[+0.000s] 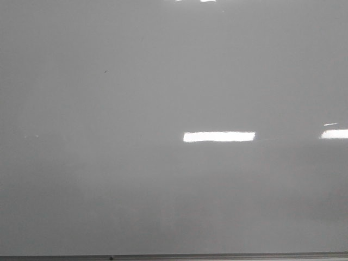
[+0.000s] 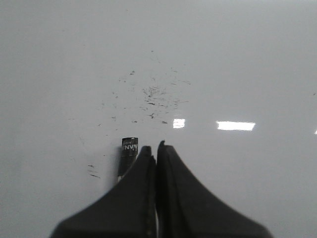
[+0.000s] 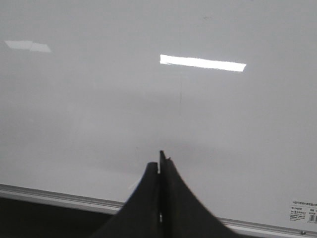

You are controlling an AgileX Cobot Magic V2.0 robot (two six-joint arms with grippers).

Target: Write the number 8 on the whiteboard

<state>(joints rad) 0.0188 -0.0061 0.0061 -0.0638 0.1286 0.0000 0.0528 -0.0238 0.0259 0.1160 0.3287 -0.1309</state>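
Board: the large glossy grey-white whiteboard (image 1: 163, 179) filled my front view, bright rectangular light reflections across it, its thin metal edge along the bottom; I saw no arm there.
Number 8: I found no drawn figure in any view, so I judged the writing not yet begun; only a tiny dark speck (image 1: 105, 71) and scattered faint flecks marked the board.
Left gripper: the black left gripper (image 2: 156, 148) had its jaws pressed together on nothing, with a dark marker with a white-lettered band (image 2: 129, 151) lying on the board beyond one finger.
Smudges: scattered faint black flecks (image 2: 156, 94) lay on the board ahead of the marker, apart from it.
Right gripper: the black right gripper (image 3: 159, 161) had its fingers closed together with nothing between them, poised near the framed edge, probably parked clear of the writing arm.
Label: a small printed sticker (image 3: 303, 210) sat by that edge.
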